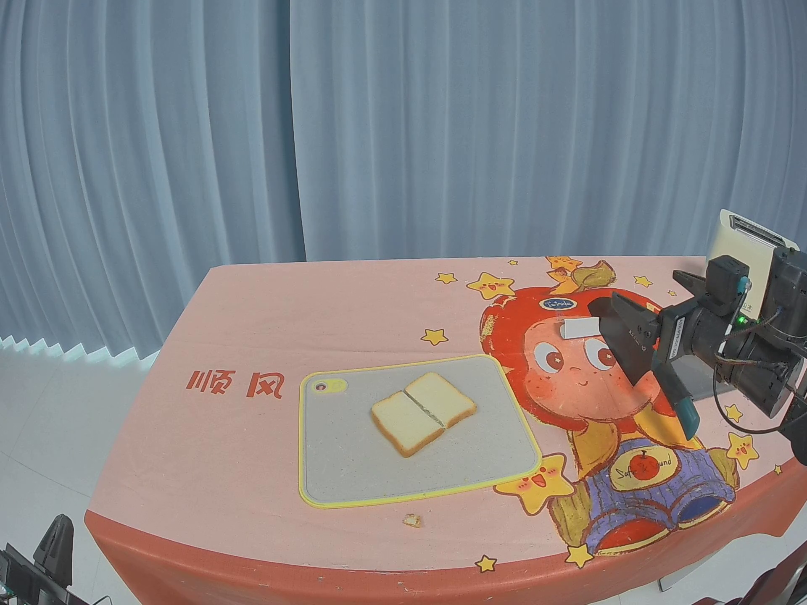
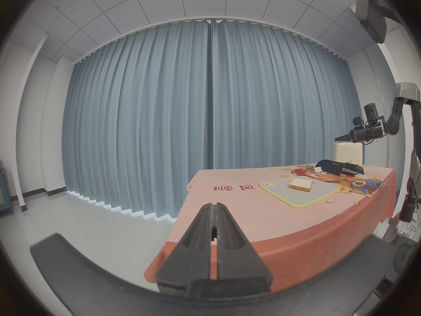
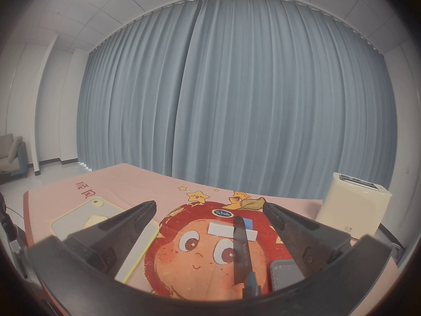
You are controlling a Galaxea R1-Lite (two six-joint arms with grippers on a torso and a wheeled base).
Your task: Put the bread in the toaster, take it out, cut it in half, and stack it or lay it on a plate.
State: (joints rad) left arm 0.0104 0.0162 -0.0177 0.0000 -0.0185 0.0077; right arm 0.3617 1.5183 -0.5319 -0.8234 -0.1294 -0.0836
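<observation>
**Head view**
- Table (image 1: 252,430) under a pink cloth printed with a cartoon child and stars. A blue-grey pleated curtain (image 1: 420,111) hangs behind it.
- Grey rectangular cutting board with a yellow rim (image 1: 353,455), flat at the table's middle.
- Pale slice of bread with a tan crust (image 1: 423,412), cut into two halves that lie side by side on the board, cut edges together.
- Small crumb (image 1: 412,519) on the cloth, just off the board's near edge.
- Cream box-shaped toaster (image 1: 751,254), upright at the table's far right.
- Black right gripper (image 1: 639,300), above the cartoon face and well apart from the bread.
- Knife with a black blade and teal handle (image 1: 685,418), propped up on edge below that gripper.
- White block on the cartoon's forehead, beside the blade.
- Black left gripper (image 1: 55,548), low and off the table's near left corner.

**Left wrist view**
- Left gripper (image 2: 214,211): the two fingers are pressed together with nothing between them, clear of the table.
- Bread (image 2: 301,184) on the cutting board (image 2: 285,194). The knife (image 2: 340,166) is farther off, with the toaster (image 2: 348,153) behind it.
- Right gripper (image 2: 344,138) is held above the knife without touching it.

**Right wrist view**
- Right gripper (image 3: 208,207): the jaws are spread wide and carry nothing.
- Knife (image 3: 240,251) is propped up on edge over the cartoon face, seen between the fingers, crossing the white block.
- Toaster (image 3: 353,202) stands to one side, the cutting board (image 3: 79,213) to the other.
</observation>
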